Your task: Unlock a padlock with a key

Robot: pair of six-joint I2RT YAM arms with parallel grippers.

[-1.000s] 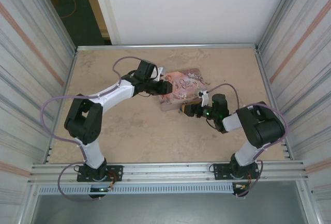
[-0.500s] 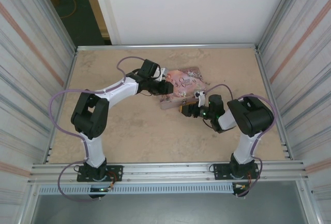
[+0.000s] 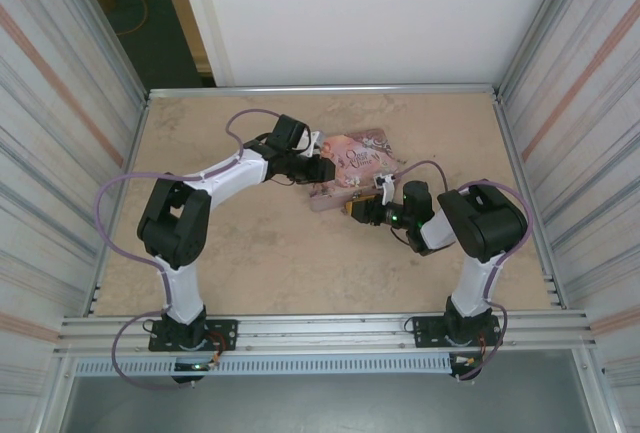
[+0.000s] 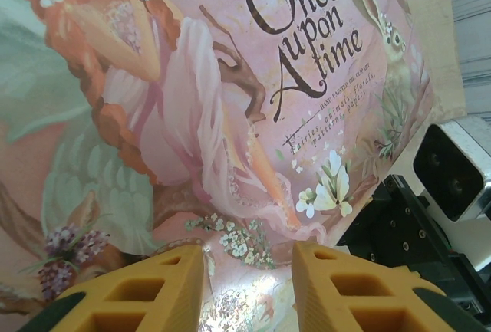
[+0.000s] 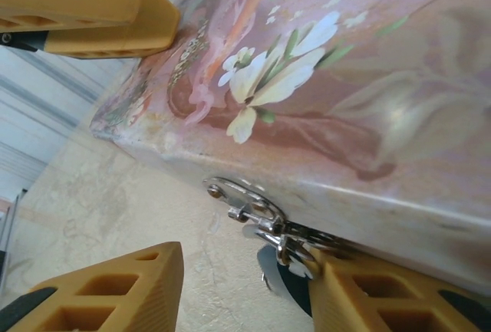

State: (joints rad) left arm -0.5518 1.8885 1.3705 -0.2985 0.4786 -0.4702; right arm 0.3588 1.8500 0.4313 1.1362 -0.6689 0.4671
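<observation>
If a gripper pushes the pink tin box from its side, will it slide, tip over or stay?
It probably slides rather than tips: the pink tin box looks low and wide on the table. Its glossy lid may be slippery to grip. The small metal pieces hanging at its front would likely swing.

padlock (image 5: pixel 278 284): mostly hidden behind finger (image 5: pixel 376 294) of right hand (image 5: pixel 244 290) | tin box (image 4: pixel 230 117): cut by edges

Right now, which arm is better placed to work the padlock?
Likely right. The right gripper straddles the padlock under the hasp; the left gripper sits over the pink tin, away from it.
</observation>
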